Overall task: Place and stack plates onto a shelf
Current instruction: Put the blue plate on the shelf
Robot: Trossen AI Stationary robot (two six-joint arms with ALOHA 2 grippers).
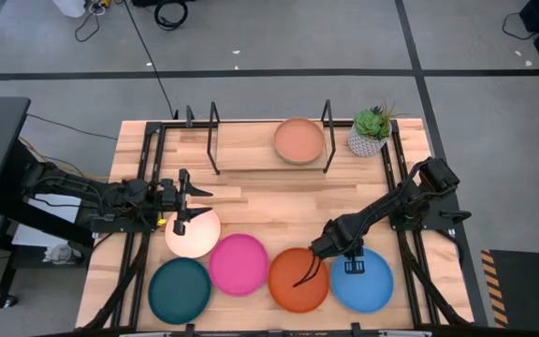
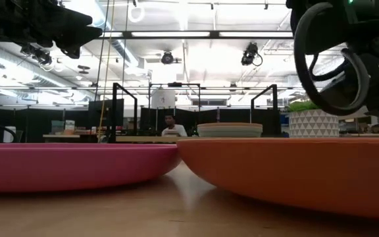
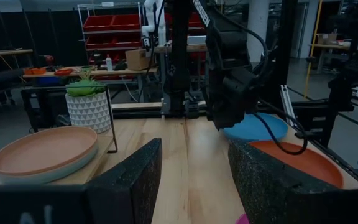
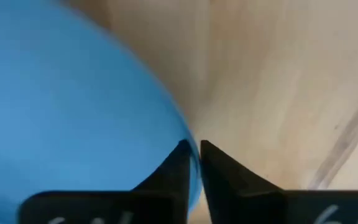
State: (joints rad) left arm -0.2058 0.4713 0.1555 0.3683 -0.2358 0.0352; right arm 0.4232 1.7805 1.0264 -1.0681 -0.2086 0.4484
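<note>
Five plates lie on the table's near half: cream-peach [image 1: 195, 236], pink [image 1: 239, 264], teal [image 1: 180, 290], orange [image 1: 293, 281] and blue [image 1: 368, 285]. On the shelf [image 1: 251, 154] at the far edge a tan plate [image 1: 299, 140] tops a stack. My right gripper [image 1: 352, 264] is shut on the blue plate [image 4: 73, 112]. My left gripper [image 1: 185, 201] is open and hangs above the cream-peach plate's far edge, pointing toward the table's right; it touches nothing. My right gripper pinches the blue plate's rim [image 4: 178, 130] between its two fingers, on the far-left part of the plate beside the orange plate. The fingers [image 4: 219, 168] slant down from above and the far right. Whether the plate is off the table, I cannot tell.
A potted plant [image 1: 371, 133] stands at the shelf's right end. Black upright hoops [image 1: 215, 136] frame the shelf; its left half is bare board. The orange plate [image 2: 295, 171] and pink plate [image 2: 71, 164] sit close together. A person [image 2: 170, 125] sits in the room beyond.
</note>
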